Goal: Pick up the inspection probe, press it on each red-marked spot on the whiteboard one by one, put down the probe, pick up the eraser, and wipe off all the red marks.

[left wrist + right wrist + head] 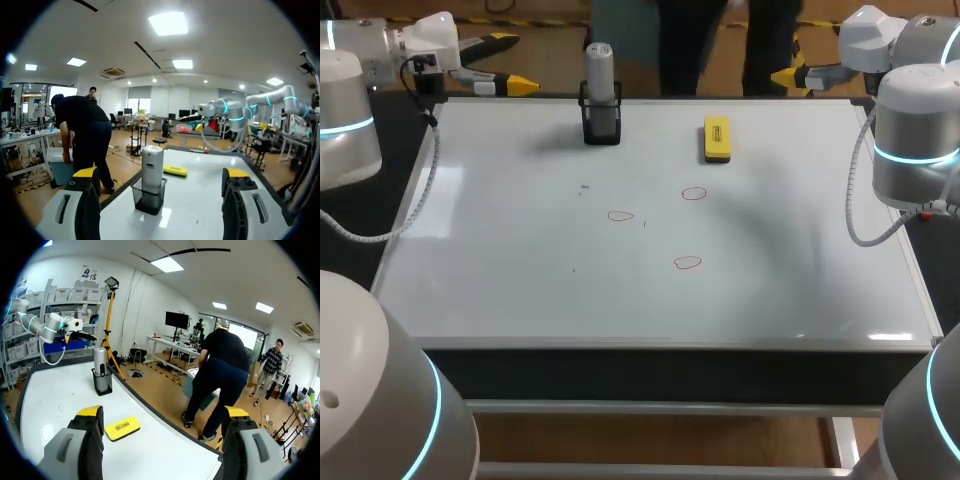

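Our left end effector (pixel 510 62) and right end effector (pixel 162 412) hung spread and empty at the far corners of the whiteboard (pixel 520 280). The inspection probe (pixel 601 75) stood upright in its black holder (pixel 601 128) at eleven o'clock — ready for gripping, we judged — the eraser (pixel 717 139) at one, red marks (pixel 620 215) near centre.

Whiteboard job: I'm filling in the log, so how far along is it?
Nothing looks done. The probe stands in its holder, the eraser lies on the whiteboard, and three red marks are unwiped. Nothing is in hand: left gripper and right gripper are open, empty. Every step is left.
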